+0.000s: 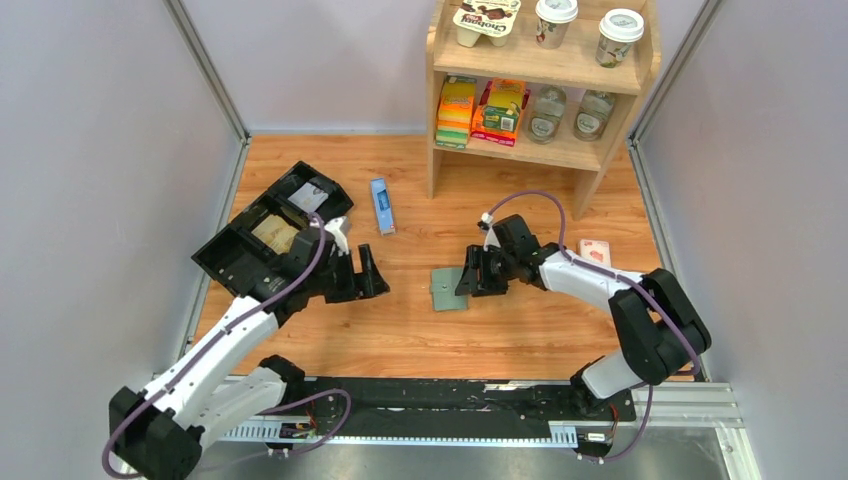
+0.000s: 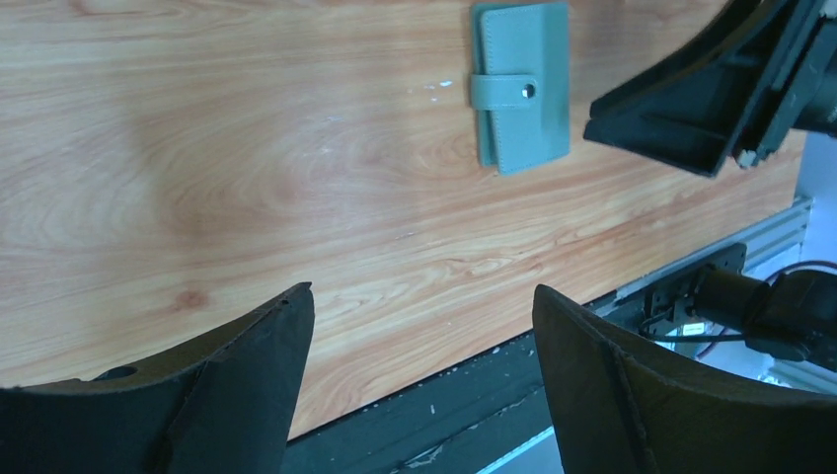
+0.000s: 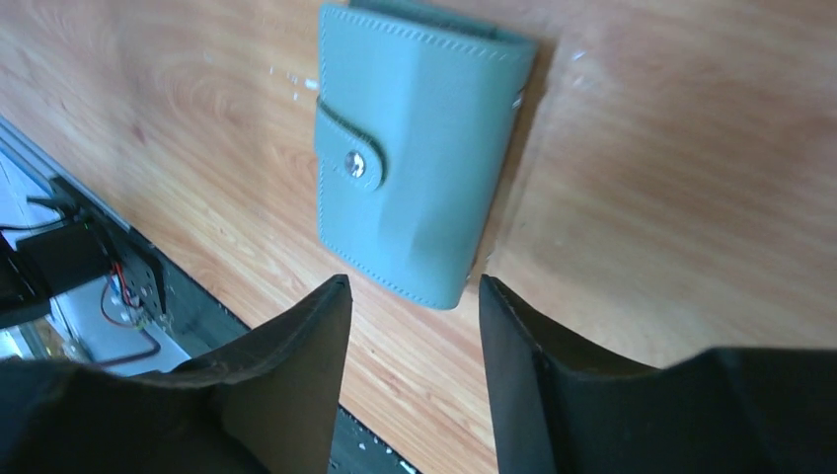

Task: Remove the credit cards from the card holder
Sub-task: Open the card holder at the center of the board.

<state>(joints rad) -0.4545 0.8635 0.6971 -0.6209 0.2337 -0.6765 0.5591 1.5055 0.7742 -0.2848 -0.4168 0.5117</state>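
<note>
Sage-green card holder snapped shut, flat; left pincer, right pincer spread, empty.

- A black compartmented tray lies askew at the left of the wood-grain table.
- A long, narrow blue box lies just to the tray's right.
- A wooden shelf unit stands at the back: a yogurt pack and two lidded cups above, snack boxes and two jars below.
- A small red-and-white box lies near the right wall.
</note>
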